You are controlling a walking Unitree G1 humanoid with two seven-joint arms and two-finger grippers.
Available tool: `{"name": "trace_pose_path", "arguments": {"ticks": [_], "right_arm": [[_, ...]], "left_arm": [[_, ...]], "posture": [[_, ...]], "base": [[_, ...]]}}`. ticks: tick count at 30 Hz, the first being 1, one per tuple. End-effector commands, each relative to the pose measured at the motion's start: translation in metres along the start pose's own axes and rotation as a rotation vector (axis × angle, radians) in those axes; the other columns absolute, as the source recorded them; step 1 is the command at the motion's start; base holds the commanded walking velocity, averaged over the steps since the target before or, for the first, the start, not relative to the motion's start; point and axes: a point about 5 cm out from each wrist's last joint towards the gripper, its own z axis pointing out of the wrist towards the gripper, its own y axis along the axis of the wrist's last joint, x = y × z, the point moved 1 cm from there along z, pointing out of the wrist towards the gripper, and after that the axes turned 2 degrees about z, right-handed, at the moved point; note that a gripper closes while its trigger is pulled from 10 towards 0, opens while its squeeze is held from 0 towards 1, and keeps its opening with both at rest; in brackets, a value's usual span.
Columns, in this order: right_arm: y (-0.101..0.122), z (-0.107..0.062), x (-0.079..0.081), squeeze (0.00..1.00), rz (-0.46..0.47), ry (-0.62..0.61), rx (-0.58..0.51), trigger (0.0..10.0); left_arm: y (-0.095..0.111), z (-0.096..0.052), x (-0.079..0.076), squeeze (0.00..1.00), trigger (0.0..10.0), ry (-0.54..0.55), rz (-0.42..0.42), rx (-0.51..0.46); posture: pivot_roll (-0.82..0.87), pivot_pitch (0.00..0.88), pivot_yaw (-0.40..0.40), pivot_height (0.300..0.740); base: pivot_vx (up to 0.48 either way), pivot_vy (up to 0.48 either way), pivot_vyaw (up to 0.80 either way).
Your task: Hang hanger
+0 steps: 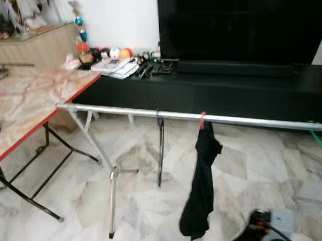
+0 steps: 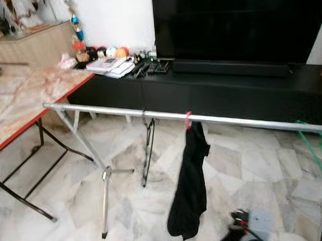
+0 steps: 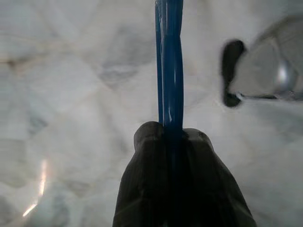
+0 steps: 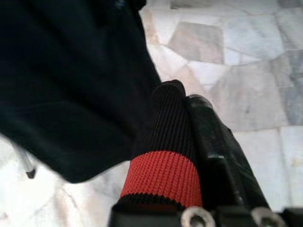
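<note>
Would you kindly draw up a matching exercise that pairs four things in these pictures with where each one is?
Things:
1. Black garment
2. Blue hanger
3. Black and red knit fabric
4. Magazines

Places:
A. On the black TV cabinet, near the wall
B. Clamped in the left claw
C. Hanging from the silver rail
D. Against a finger of the right claw

Pairs: 1-C, 2-B, 3-D, 4-A
</note>
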Motion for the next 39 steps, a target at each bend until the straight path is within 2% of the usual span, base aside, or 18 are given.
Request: {"name": "trace_pose_path", "arguments": {"ticks": [1, 19, 29, 39], "right_arm": [[0.004, 0.0, -0.009, 0.0, 0.0, -0.025, -0.019, 10.0], [0.01, 0.002, -0.007, 0.0, 0.011, -0.025, -0.046, 10.0], [0.017, 0.005, -0.005, 0.0, 0.026, -0.025, -0.068, 10.0], [0.02, 0.007, -0.003, 0.0, 0.033, -0.017, -0.077, 10.0]], "left_arm": [[0.0, 0.0, -0.004, 0.0, 10.0, -0.011, 0.009, 0.007], [0.002, 0.001, -0.006, 0.0, 10.0, -0.027, 0.024, 0.001], [0.004, 0.001, -0.006, 0.0, 10.0, -0.026, 0.042, -0.006], [0.005, 0.001, -0.006, 0.0, 10.0, -0.03, 0.053, -0.007]], "posture": [[0.04, 0.0, 0.039, 0.74], [0.05, 0.0, 0.037, 0.74], [0.05, 0.0, 0.037, 0.74], [0.05, 0.0, 0.039, 0.74]], "base": [[0.0, 0.48, 0.0], [0.0, 0.474, 0.0], [0.0, 0.0, 0.0], [0.0, 0.0, -0.8]]}}
